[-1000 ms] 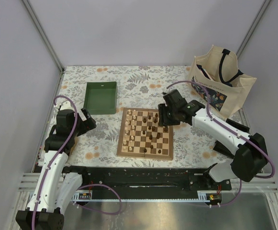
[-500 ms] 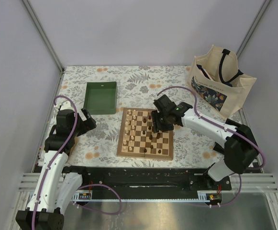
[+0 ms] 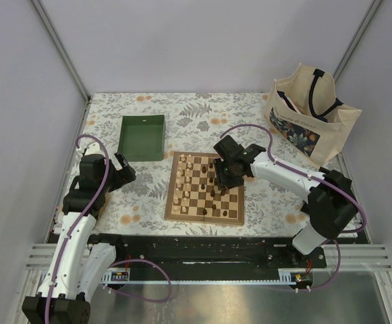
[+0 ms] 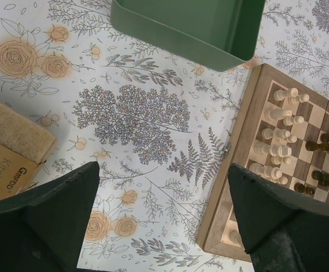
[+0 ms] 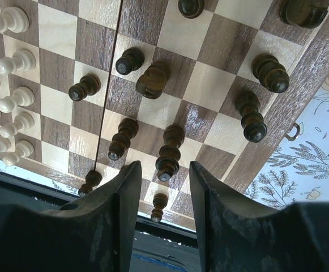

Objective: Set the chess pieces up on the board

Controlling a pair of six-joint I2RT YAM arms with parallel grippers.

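Surface (image 3: pixel 182 108): floral cloth, walled on three sides. A tote bag (image 3: pixel 310 115) stands at the far right corner and a green tray (image 3: pixel 142 135) sits just off the board's far left corner, close to it.

Board (image 3: pixel 171 196): lies flat at the centre of the surface, just beyond the arm bases. There is open cloth on its left and right. Its near edge sits close to the black base rail.

Left hand (image 4: pixel 163 190): hovers over bare cloth to the left of the board, jaws wide apart, holding nothing. A sponge box (image 4: pixel 5 153) lies by its left finger.

Right hand (image 5: pixel 164 175): low over the board's right half, fingers parted on either side of one tall dark piece (image 5: pixel 168 153). A gap shows on each side, so nothing is gripped yet.

Progress (judgement):
- The pale pieces (image 4: pixel 277 136) stand packed in two files along the left side. That side looks done or nearly so.
- The dark pieces (image 5: pixel 139 71) are only partly sorted. A few stand along the right edge and the rest are scattered over the middle squares.
- Roughly half of the task is left, all of it on the dark side.

Room:
- A dark neighbour (image 5: pixel 122 139) stands just beside the left finger and a small pawn (image 5: pixel 90 180) sits at its tip, so the closing path is tight there.
- The right finger has empty squares beside it.
- The brass latch (image 5: pixel 291 133) on the right border lies clear of the fingers.
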